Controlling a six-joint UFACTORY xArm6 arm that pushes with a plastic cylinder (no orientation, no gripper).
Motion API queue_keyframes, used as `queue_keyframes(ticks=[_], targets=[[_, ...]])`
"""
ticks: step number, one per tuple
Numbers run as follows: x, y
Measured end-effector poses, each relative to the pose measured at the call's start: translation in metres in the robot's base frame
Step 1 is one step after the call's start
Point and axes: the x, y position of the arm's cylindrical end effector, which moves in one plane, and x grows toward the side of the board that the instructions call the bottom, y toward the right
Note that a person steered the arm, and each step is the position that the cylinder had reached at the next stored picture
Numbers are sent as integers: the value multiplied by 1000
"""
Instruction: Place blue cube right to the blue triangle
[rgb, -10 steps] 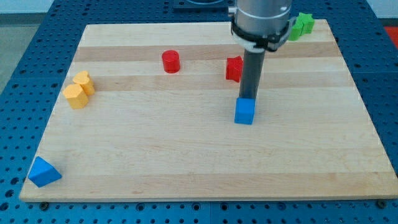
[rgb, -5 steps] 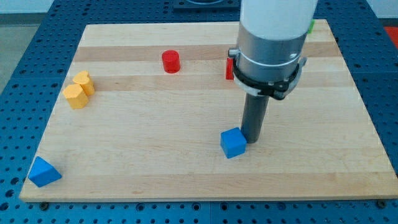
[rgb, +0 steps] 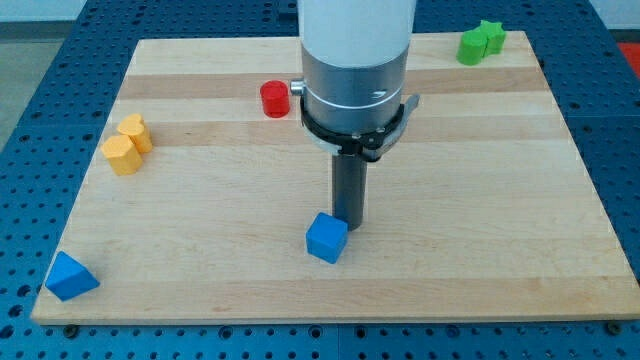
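Observation:
The blue cube lies on the wooden board, below the middle and slightly left of centre. My tip touches the cube's upper right side. The blue triangle sits at the board's bottom left corner, far to the left of the cube. The arm's grey body covers the board's upper middle.
A red cylinder stands at the upper middle, next to the arm's body. Two yellow blocks sit together at the left. Green blocks sit at the top right corner. The wooden board ends in blue perforated table all around.
My tip has pushed the blue cube down and to the left, from the board's centre right toward the bottom middle. The arm now hides the red block seen before.

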Motion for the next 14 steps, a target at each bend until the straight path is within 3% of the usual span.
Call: queue_keyframes(ticks=[3,6,9,14], targets=[[46,13],[19,-68],[54,-83],[67,-179]])
